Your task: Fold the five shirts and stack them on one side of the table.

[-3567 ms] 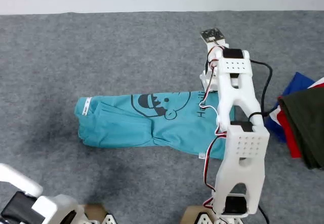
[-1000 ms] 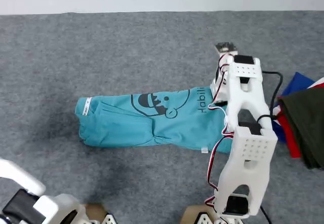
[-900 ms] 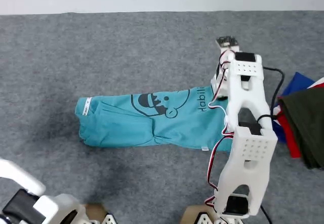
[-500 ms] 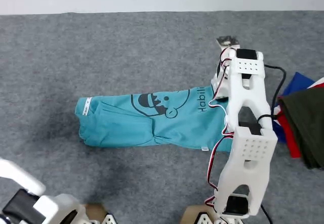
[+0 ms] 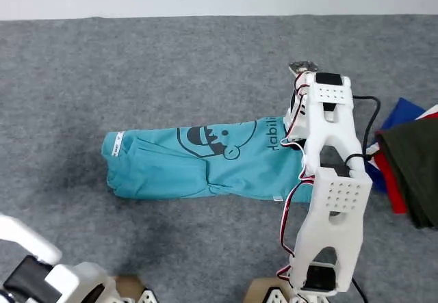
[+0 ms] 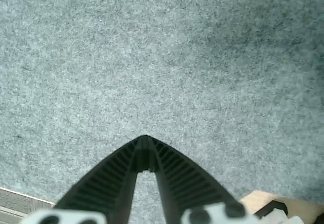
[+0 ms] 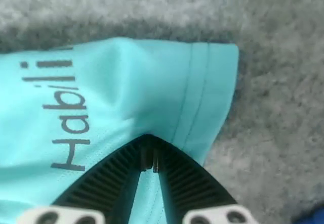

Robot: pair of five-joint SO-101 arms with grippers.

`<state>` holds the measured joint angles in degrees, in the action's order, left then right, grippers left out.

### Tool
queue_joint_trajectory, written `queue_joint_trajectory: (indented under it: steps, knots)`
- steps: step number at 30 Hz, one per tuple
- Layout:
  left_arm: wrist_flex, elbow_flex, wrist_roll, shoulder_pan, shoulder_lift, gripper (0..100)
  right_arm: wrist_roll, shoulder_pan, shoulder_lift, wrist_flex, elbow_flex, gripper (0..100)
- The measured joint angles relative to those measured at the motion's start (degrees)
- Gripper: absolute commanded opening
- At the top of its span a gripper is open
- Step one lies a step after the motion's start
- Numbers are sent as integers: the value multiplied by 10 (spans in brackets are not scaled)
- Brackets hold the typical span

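Observation:
A teal shirt (image 5: pixel 198 159) with a dark print lies folded into a long strip across the middle of the grey table. My right arm (image 5: pixel 328 146) stretches over its right end. In the right wrist view the right gripper (image 7: pixel 150 157) has its jaws closed on nothing, over the teal shirt (image 7: pixel 126 82) near the hem, beside the printed letters. My left gripper (image 6: pixel 147 144) is shut with nothing in it, above bare grey cloth. The left arm (image 5: pixel 34 269) sits at the front left corner.
A pile of shirts (image 5: pixel 410 166) in dark green, red, blue and white lies at the right edge of the table (image 5: pixel 171 63). Grey cloth stretches behind and to the left of the teal shirt.
Since the earliest frame the right arm has swung to the right, uncovering more of the print, and the shirt's right end has shifted a little. The right arm is moving now. The left arm is still.

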<state>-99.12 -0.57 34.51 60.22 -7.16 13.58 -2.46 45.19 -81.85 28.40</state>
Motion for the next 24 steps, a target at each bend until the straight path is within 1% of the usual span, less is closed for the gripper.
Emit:
queue_joint_trajectory:
  steps: [4, 12, 15, 19, 21, 24]
  knots:
    - [0, 0, 0, 0, 0, 2, 0, 1, 3, 21, 25, 17]
    - [0, 0, 0, 0, 0, 2, 0, -1, 4, 21, 90, 17]
    - [0, 0, 0, 0, 0, 2, 0, -1, 4, -14, 92, 19]
    - [0, 0, 0, 0, 0, 2, 0, -5, 4, -92, 92, 28]
    - [0, 0, 0, 0, 0, 2, 0, -13, 4, -128, 92, 94]
    - [0, 0, 0, 0, 0, 2, -2, -17, -4, -163, 92, 240]
